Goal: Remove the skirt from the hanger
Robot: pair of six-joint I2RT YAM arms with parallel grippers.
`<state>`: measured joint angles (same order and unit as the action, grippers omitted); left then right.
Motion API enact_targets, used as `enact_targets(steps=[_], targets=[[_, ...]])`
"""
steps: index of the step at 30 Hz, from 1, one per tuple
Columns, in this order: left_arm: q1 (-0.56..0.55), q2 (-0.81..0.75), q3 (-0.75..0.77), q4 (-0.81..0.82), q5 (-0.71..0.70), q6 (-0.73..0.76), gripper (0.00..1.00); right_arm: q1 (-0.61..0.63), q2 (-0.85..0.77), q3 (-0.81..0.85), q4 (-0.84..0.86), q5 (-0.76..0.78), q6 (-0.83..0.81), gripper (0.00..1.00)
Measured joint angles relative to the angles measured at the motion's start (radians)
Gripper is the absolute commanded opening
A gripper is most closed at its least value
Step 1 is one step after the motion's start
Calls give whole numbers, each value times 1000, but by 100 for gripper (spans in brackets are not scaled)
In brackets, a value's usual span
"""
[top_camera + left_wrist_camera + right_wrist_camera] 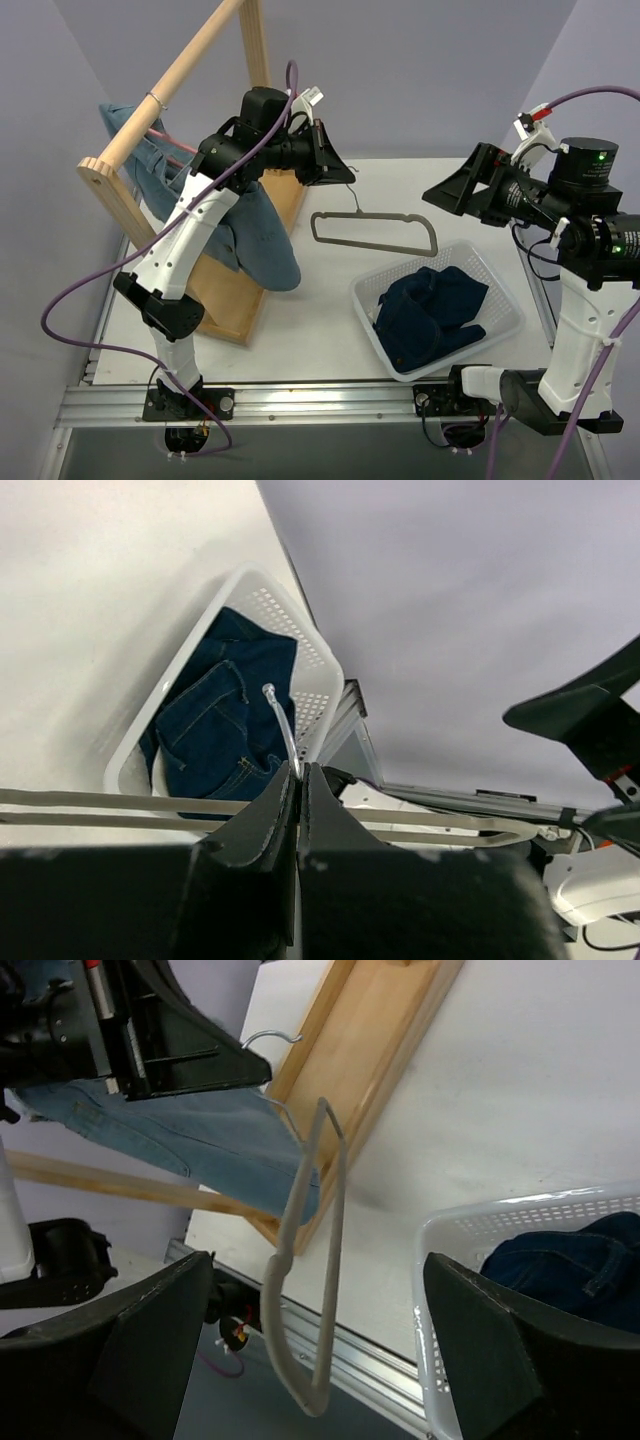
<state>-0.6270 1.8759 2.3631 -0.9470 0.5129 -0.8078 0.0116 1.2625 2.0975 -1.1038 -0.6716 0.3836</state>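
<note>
Hanger (80,798) in left end effector (299,772)

- Seen from overhead, a wooden rack (150,110) stands at the upper left of the table (330,330). A garment (265,235) is on a hanger on its rail and hangs down toward frame centre.
- The hanger (380,215) sits at frame centre, right of the rack, its hook pinched in the left gripper (335,165) just above it in the frame. It appears to hang clear of the table, though the overhead angle leaves that unsure.
- A basket (497,283) lies at lower right, below the hanger, with the skirt (435,310) inside it.
- The right gripper (450,192) hovers at centre right, higher in the frame than the basket.
</note>
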Motion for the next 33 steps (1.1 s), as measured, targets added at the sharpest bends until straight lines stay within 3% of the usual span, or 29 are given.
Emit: enact_targets(steps=[5, 11, 14, 17, 18, 22, 23, 25, 26, 27, 28, 29, 33], targets=[[-17, 7, 29, -47, -57, 4, 2, 37, -23, -67, 0, -63, -26, 73], [-24, 80, 168, -81, -82, 1, 2, 116, -32, -131, 5, -70, -42, 65], [-24, 105, 204, -93, -84, 0, 2, 141, -39, -182, 16, -69, -48, 50], [-24, 112, 205, -112, -89, 0, 2, 148, -43, -220, 20, -63, -55, 19], [-24, 113, 205, -119, -91, 0, 2, 150, -45, -228, 23, -59, -55, 0], [-25, 113, 203, -145, -95, 0, 2, 155, -57, -260, 48, -50, -61, 0], [-25, 113, 201, -145, -96, -1, 8, 155, -63, -268, 55, -49, -62, 0], [-25, 113, 196, -149, -95, -1, 31, 159, -73, -280, 61, -43, -60, 0], [-25, 113, 196, -149, -96, 1, 56, 160, -76, -285, 62, -42, -57, 0], [-25, 113, 196, -150, -95, 8, 75, 160, -80, -290, 63, -39, -55, 0], [-25, 112, 196, -150, -95, 8, 86, 160, -82, -293, 63, -37, -50, 0], [-25, 109, 196, -150, -95, 13, 94, 160, -84, -296, 63, -34, -45, 0], [-25, 92, 195, -148, -98, 35, 94, 160, -89, -313, 68, -35, -24, 0]])
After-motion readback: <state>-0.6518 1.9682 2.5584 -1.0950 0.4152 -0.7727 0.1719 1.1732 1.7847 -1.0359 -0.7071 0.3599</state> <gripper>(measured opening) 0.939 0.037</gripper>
